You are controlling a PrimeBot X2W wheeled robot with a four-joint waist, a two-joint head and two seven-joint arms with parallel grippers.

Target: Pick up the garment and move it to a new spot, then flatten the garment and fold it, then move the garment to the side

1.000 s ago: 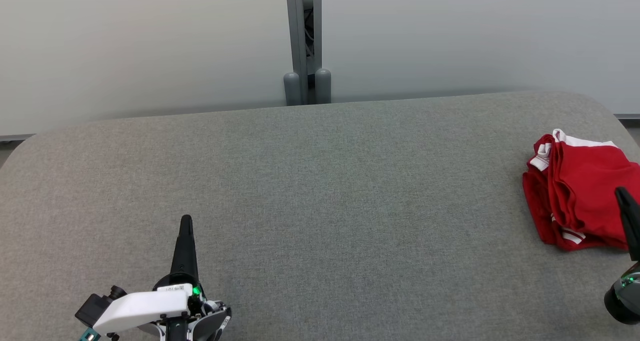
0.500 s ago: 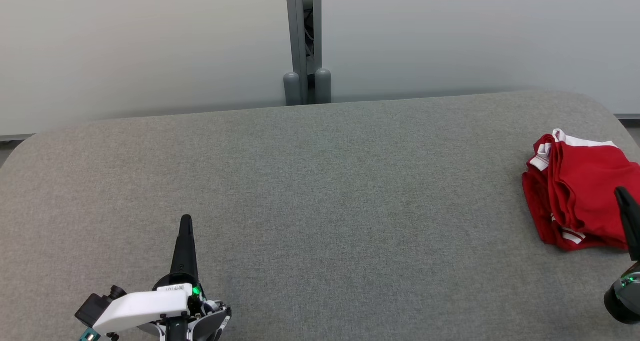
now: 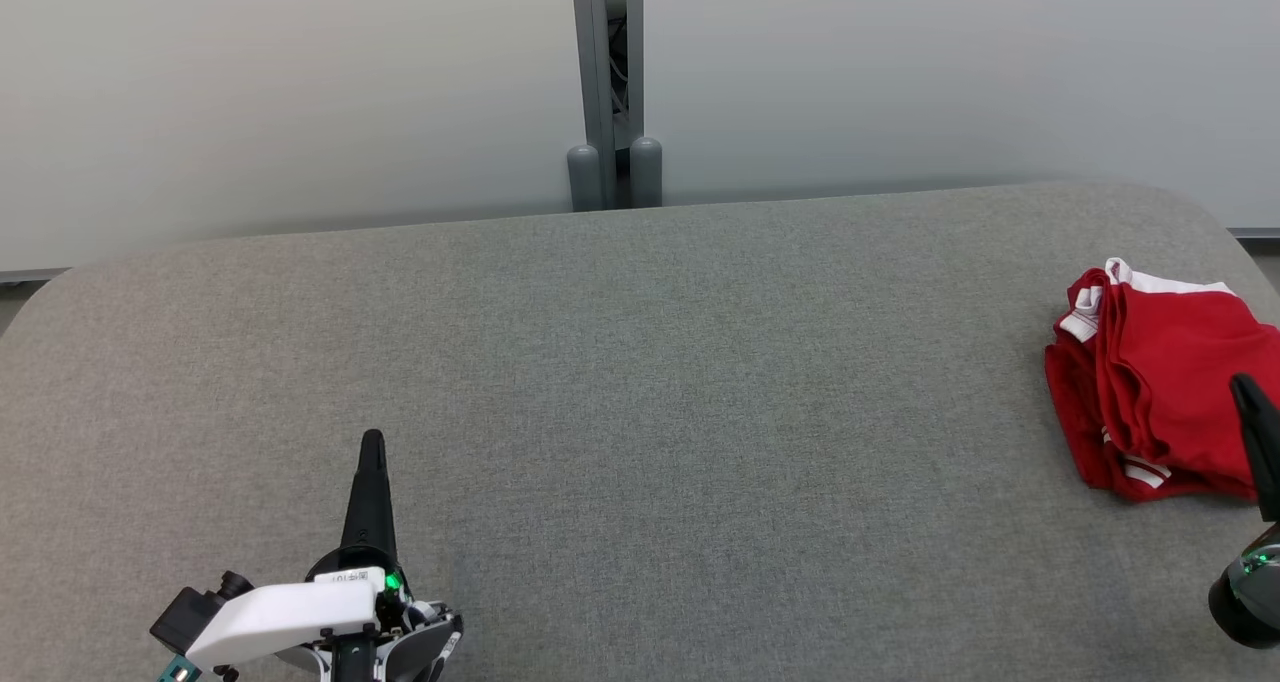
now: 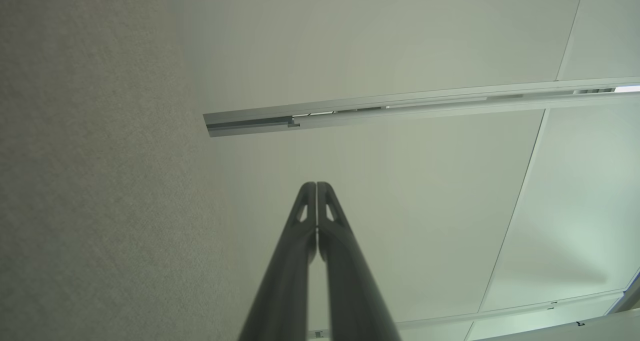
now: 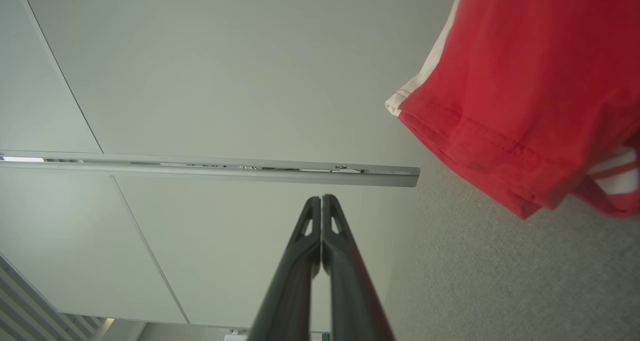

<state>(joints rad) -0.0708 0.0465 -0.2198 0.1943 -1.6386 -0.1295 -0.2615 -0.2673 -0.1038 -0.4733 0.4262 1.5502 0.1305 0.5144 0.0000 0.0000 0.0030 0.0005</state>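
A red garment (image 3: 1160,382) with white trim lies folded in a stack at the far right of the grey padded table (image 3: 640,382). My right gripper (image 3: 1243,386) is shut at the lower right edge of the head view, its tip over the stack's near right side with nothing between its fingers. The right wrist view shows the same shut fingers (image 5: 320,201) with the garment (image 5: 530,91) off to the upper right. My left gripper (image 3: 372,440) rests shut at the lower left, far from the garment, and its tips (image 4: 316,186) meet in the left wrist view.
A pale partition wall (image 3: 300,92) runs behind the table, with a grey post (image 3: 606,82) at its middle seam. The table's far corners are rounded and its right edge lies close to the garment.
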